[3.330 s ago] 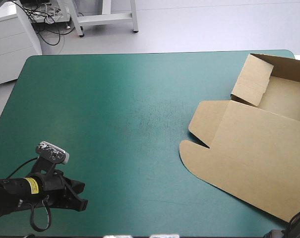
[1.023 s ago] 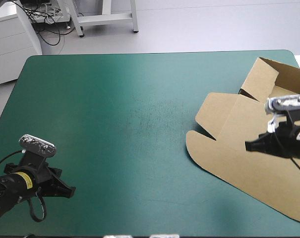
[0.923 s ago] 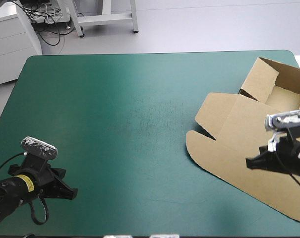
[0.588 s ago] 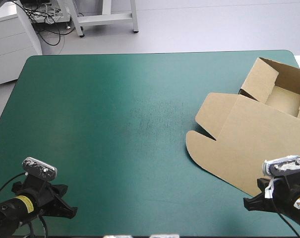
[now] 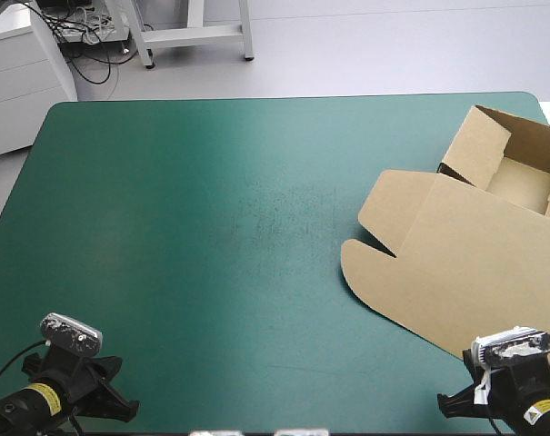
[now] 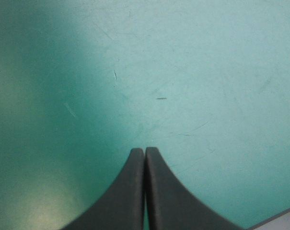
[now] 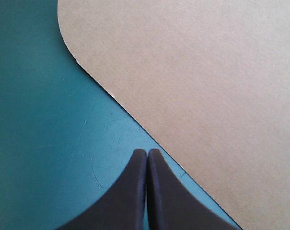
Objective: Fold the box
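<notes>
The brown box point(image 5: 475, 263) lies at the table's right side as an open tray, walls raised at the far right, its lid point(image 7: 202, 81) flat toward the near edge. My right gripper point(image 5: 449, 405) is shut and empty at the near right corner, fingertips point(image 7: 147, 152) over teal-green cover just short of the lid's near edge. At the near left corner sits my left gripper point(image 5: 127, 411), shut too, with only bare cover ahead of its tips point(image 6: 145, 150).
The teal-green table point(image 5: 220, 227) stretches wide between the two arms and to the far edge. The table's near edge shows beside my left gripper point(image 6: 279, 216). White cabinets stand beyond the far left corner.
My right gripper drew back off the lid toward the near right corner. The left gripper also slid nearer the table's near edge. The box's tray walls stand more upright than earlier.
</notes>
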Robot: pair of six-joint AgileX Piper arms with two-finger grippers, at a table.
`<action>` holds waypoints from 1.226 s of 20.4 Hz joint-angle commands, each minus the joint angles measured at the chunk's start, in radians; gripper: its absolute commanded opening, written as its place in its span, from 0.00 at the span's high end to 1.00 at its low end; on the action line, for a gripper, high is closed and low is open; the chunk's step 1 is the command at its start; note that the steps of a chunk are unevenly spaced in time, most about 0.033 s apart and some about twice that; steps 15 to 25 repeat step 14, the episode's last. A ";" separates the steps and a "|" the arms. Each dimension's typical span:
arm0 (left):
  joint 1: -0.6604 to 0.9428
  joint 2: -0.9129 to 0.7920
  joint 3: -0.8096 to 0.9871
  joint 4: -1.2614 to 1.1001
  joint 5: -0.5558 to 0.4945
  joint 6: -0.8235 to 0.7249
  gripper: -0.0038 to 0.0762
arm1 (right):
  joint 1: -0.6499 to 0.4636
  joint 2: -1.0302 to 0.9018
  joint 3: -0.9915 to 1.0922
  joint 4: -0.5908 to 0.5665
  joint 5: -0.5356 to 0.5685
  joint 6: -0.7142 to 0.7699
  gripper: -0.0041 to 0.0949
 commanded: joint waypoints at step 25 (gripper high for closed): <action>-0.005 0.009 -0.001 0.002 -0.017 -0.002 0.99 | 0.000 0.011 -0.006 0.009 -0.023 -0.007 0.98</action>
